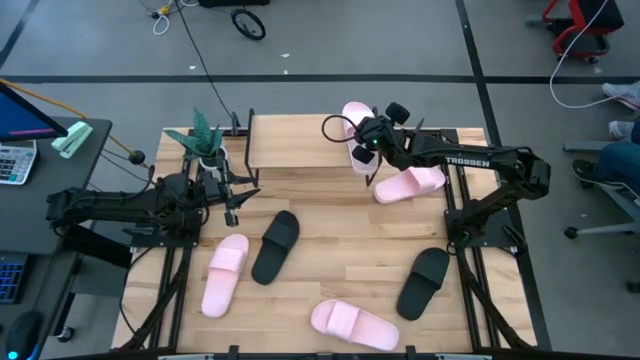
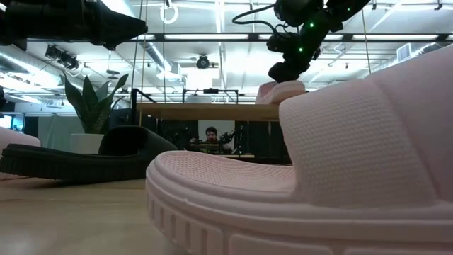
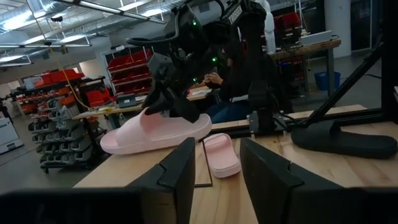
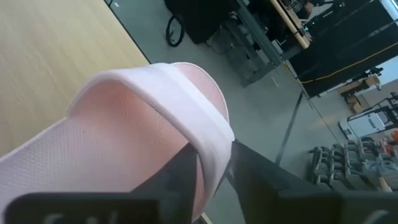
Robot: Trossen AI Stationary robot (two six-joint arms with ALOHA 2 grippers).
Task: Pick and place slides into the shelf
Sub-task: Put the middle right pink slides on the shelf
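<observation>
My right gripper (image 1: pixel 364 140) is shut on a pale pink slide (image 1: pixel 354 122) over the right part of the shelf (image 1: pixel 300 140). The shelf is a low rack with a light wood top at the table's far edge. In the low view this slide (image 2: pixel 280 91) sits just at the top board (image 2: pixel 205 111); whether it touches, I cannot tell. Three more pink slides (image 1: pixel 410 183) (image 1: pixel 225 272) (image 1: pixel 352 322) and two black ones (image 1: pixel 275 245) (image 1: pixel 423 282) lie flat on the table. My left gripper (image 1: pixel 238 200) is open and holds nothing, hovering at the table's left near the shelf's left end. My right gripper pinches the pink slide's wide strap at its side edge (image 4: pixel 208 134) between the two fingers (image 4: pixel 186 171). It comes slanting down from the table's right side. In the left wrist view the slide (image 3: pixel 155 132) is tilted, one end lower than the other.
A potted plant (image 1: pixel 205 140) stands at the shelf's left end, close to my left gripper. One pink slide (image 2: pixel 318 177) lies right in front of the low camera. A person (image 2: pixel 210 134) sits in the room beyond the table. Bare tabletop (image 1: pixel 340 235) lies in the middle.
</observation>
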